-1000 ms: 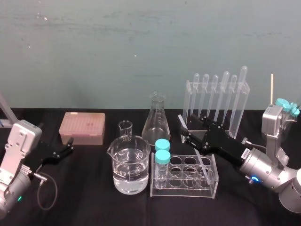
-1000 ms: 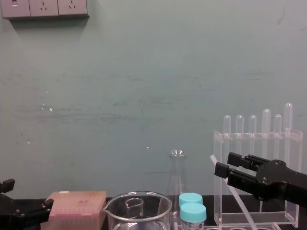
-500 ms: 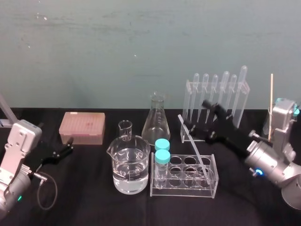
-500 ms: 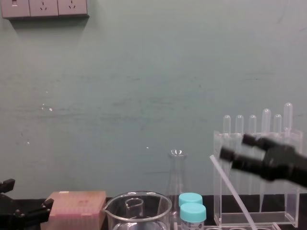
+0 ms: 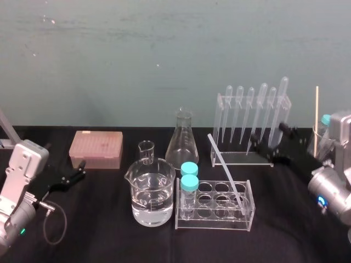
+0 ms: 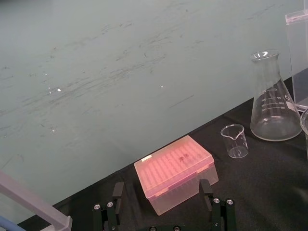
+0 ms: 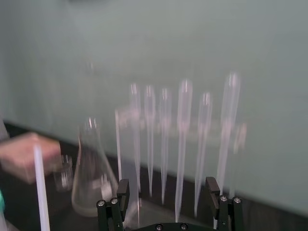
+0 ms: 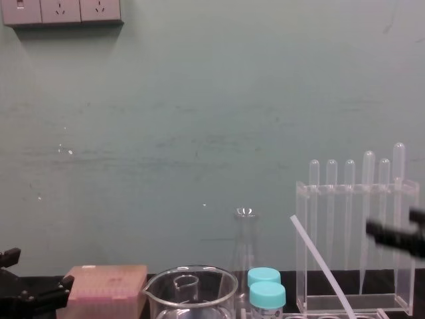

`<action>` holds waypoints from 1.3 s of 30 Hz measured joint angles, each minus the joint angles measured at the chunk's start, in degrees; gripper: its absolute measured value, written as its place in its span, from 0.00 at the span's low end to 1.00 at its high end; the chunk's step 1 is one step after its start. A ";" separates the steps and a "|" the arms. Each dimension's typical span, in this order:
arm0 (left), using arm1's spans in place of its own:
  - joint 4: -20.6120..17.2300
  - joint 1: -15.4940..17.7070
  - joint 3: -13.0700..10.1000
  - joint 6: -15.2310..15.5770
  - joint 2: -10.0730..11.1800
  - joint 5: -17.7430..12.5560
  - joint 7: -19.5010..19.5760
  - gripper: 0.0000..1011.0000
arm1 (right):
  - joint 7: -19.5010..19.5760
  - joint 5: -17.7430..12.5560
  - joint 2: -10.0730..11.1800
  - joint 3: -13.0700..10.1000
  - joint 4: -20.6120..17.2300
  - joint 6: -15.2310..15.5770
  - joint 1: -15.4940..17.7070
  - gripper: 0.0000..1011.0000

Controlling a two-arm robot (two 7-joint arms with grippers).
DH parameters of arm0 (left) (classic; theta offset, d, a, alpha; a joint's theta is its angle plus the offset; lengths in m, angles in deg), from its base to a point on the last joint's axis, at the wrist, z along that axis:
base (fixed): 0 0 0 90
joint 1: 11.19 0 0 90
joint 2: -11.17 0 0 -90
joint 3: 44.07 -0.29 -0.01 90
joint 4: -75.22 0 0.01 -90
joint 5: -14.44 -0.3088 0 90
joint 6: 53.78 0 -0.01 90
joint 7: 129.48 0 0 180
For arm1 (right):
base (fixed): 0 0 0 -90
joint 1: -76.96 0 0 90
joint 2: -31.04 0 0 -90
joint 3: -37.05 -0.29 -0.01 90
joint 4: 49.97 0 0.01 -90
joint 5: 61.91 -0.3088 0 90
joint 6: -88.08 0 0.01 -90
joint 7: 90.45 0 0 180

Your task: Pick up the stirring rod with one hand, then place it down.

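The stirring rod (image 5: 226,171) stood leaning in the clear tube rack (image 5: 211,223) at lower centre-right of the head view. Its foot sat in a right-hand hole and its top slanted up and left toward the flask (image 5: 181,143). The right gripper (image 5: 269,139) hung free at the right of the frame, close in front of the pipette stand (image 5: 241,159). Its fingers were spread wide and held nothing, as the right wrist view confirmed (image 7: 167,202). The placing looked done, so the work in hand was probably a clean retreat. That called for keeping the fingers apart and pulling back rightward and low, away from the hanging pipettes, without brushing the rack, since a nudge could tip the loosely propped rod. The left gripper (image 5: 71,178) lay parked at lower left, also spread, facing the pink box (image 6: 175,173). A second before, the right gripper had straddled the rod just above the rack. Half a second before, it had let go and begun backing off. The rod's lean was unchanged.
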 joint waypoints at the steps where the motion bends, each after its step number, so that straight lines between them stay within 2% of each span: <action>1: 0.00 0.00 0.00 0.00 0.00 0.00 0.00 0.99 | 0.23 0.32 0.18 0.14 -0.08 1.11 0.20 0.99; 3: 0.00 0.00 0.00 0.00 0.00 0.00 0.00 0.99 | 0.67 0.96 0.56 0.42 -0.26 3.42 0.60 0.99; 15: 0.00 0.00 0.00 0.00 0.00 0.00 0.00 0.99 | 0.43 0.57 0.31 0.32 -0.17 1.91 0.32 0.99; 39: 0.00 0.00 0.00 0.00 0.00 0.00 0.00 0.99 | 0.13 0.30 0.17 0.24 -0.02 1.16 0.14 0.99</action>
